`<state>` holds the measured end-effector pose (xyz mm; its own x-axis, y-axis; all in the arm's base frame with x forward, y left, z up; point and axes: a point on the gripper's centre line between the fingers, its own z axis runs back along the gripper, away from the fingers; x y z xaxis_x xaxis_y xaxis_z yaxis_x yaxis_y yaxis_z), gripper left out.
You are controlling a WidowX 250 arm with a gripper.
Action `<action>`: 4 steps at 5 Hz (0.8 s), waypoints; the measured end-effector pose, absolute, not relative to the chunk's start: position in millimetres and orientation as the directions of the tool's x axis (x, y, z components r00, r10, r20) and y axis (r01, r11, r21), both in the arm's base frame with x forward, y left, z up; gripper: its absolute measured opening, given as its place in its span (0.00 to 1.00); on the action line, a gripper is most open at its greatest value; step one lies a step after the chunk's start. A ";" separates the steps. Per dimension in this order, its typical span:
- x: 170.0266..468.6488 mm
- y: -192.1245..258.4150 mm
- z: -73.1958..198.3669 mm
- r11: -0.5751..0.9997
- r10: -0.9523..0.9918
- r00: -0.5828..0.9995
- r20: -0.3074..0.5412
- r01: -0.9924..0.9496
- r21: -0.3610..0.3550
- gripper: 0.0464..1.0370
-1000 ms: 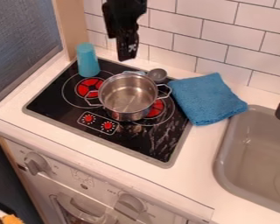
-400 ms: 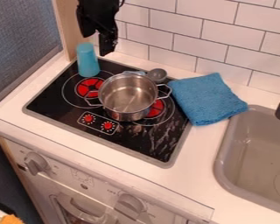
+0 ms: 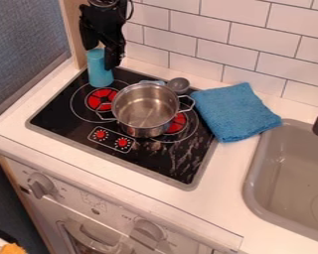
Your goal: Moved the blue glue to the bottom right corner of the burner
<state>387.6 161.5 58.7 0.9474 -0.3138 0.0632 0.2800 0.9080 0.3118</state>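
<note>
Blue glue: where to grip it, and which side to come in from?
Upper body of the blue glue, probably best from above, closing across its sides. It stands upright, is tall and slim and narrows slightly toward the top, so the upper part should be easiest to span. Coming from above also avoids the steel pot at its lower right in the view.

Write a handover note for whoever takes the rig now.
Gripper: down at the blue cup, presumably the "glue"; it's open, with no grip yet.
Cup: upright at the back left of the stovetop. Pot near the middle, between cup and target corner.
Done: gripper is at the cup; cup not yet at the corner.
Left: secure it, carry it past the pot, set it bottom right.
</note>
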 end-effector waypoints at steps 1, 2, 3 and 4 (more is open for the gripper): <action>390.9 164.8 53.0 0.910 -0.306 0.950 0.056 0.274 0.312 0.91; 391.2 168.1 51.3 0.909 -0.303 0.951 0.055 0.272 0.315 0.67; 390.3 167.1 50.7 0.912 -0.300 0.953 0.046 0.272 0.308 0.64; 389.6 165.4 49.5 0.914 -0.301 0.952 0.049 0.274 0.300 0.64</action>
